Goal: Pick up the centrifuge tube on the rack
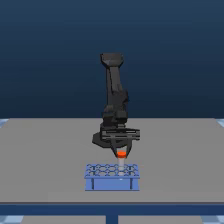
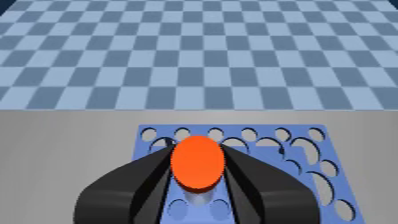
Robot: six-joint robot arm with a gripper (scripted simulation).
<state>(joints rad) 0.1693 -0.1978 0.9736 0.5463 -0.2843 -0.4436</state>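
Note:
The centrifuge tube (image 1: 121, 153) shows its orange-red cap just above the back row of the light-blue rack (image 1: 112, 183). Its pale body reaches down toward the rack's top, and I cannot tell whether the tip still sits in a hole. My gripper (image 1: 121, 154) hangs straight down from the black arm, its two fingers shut on the tube just under the cap. In the wrist view the orange cap of the tube (image 2: 197, 164) fills the gap of the gripper (image 2: 197, 156) between the black fingers (image 2: 258, 185). The rack (image 2: 262, 141) with its rows of round holes lies beneath.
The rack stands near the front edge of a grey table (image 1: 45, 160). The arm's base (image 1: 116, 112) rises behind the rack at the table's middle. A blue checkered floor (image 2: 195, 50) lies beyond the table's far edge in the wrist view.

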